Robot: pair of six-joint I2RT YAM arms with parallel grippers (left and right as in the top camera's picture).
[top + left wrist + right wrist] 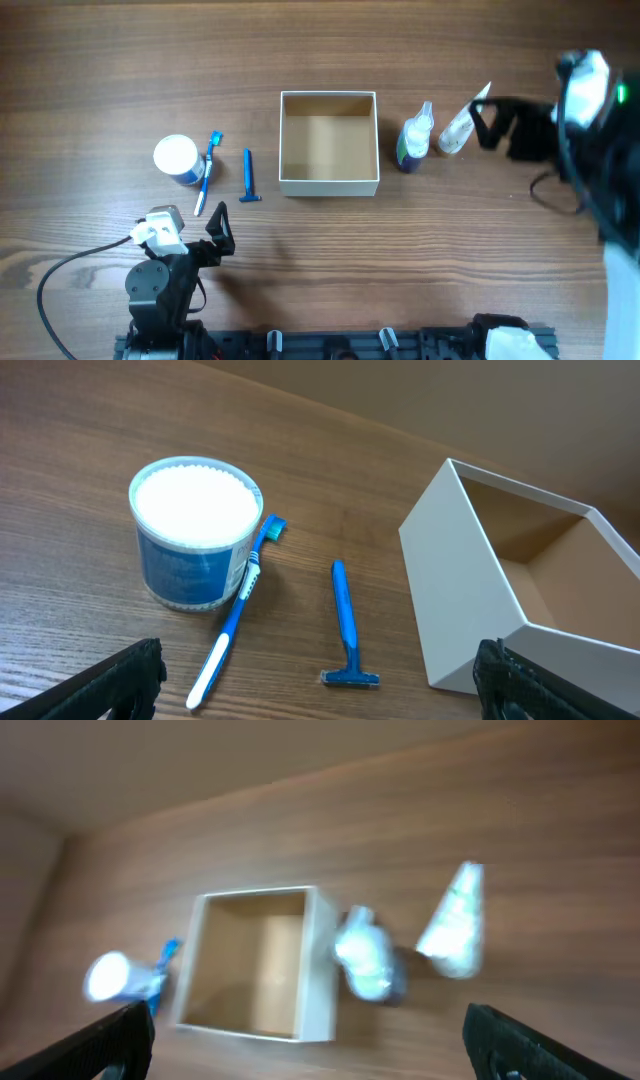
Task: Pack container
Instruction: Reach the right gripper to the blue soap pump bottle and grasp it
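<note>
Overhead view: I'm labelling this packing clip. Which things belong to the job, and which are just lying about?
Job: container, round jar, toothbrush, razor, small bottle, white tube.
Lying about: only a black cable, lower left.

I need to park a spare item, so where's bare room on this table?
Bare wood: the gap between razor and container, and the wide strip on the container's near side. Crowded: toothbrush against jar; bottle beside tube.
</note>
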